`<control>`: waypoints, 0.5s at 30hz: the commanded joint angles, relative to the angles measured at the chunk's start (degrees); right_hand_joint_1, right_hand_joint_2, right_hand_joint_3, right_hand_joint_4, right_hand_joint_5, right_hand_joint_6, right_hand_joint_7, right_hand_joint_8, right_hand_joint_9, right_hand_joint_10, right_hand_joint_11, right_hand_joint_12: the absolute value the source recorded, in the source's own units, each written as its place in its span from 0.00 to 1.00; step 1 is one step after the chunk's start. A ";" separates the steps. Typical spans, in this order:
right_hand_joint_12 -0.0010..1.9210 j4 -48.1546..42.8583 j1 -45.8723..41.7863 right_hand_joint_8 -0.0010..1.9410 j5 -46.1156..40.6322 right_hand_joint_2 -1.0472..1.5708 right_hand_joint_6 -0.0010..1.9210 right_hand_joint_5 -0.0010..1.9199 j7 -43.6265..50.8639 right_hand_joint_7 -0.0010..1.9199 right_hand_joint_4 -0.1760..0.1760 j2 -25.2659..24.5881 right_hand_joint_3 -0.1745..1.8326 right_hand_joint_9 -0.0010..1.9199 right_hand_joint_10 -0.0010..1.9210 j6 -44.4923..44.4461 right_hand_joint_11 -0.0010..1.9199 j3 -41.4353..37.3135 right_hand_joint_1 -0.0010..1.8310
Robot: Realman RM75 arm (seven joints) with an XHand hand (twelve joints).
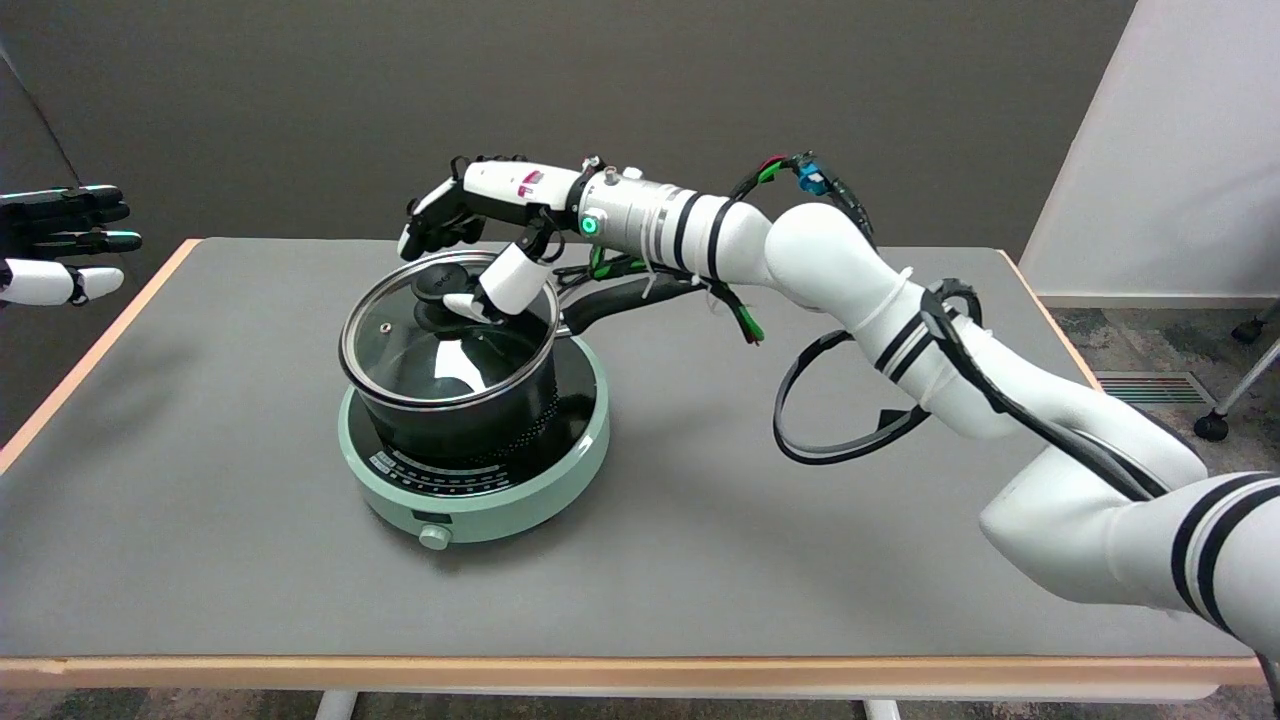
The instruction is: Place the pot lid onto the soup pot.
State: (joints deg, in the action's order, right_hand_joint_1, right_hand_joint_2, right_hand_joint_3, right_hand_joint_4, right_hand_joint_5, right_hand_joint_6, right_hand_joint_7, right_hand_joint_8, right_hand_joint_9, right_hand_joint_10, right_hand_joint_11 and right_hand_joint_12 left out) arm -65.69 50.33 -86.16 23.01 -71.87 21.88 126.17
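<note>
The glass pot lid (405,352) with its black knob (436,291) lies flat on the rim of the black soup pot (478,426). My right hand (487,212) hovers over the lid's far right side. Its fingers (432,224) are raised above the knob and hold nothing, while the white thumb tip (466,304) points down just beside the knob. Whether the thumb touches the knob is unclear. The pot's long black handle (622,297) runs to the right under my wrist.
The pot stands on a round mint-green induction cooker (520,480) on the grey table (250,580). The idle left hand (60,245) hangs in the air at the upper left. A loose black cable loop (800,420) dangles from my right forearm.
</note>
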 commanded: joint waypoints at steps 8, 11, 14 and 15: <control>0.51 -8.29 -4.28 0.22 -0.20 0.62 0.19 0.35 0.03 0.47 0.67 2.62 0.53 0.38 0.30 0.03 0.22 -5.07 0.51; 0.52 -10.15 -4.62 0.22 -0.67 0.63 0.19 0.35 -0.32 0.47 0.65 2.91 0.53 0.38 0.31 -1.01 0.22 -5.61 0.50; 0.52 -11.23 -4.64 0.21 -0.75 0.63 0.20 0.35 -0.37 0.47 0.62 3.04 0.53 0.38 0.31 -1.40 0.22 -5.69 0.50; 0.52 -11.33 -4.56 0.21 -0.83 0.64 0.19 0.35 -0.37 0.47 0.60 3.04 0.52 0.38 0.31 -1.40 0.22 -5.66 0.49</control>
State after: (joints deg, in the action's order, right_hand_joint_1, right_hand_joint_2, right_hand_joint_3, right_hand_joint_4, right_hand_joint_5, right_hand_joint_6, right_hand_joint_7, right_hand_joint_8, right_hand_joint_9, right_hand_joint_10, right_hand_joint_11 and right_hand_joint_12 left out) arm -70.43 47.92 -86.29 23.01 -70.30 22.15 123.43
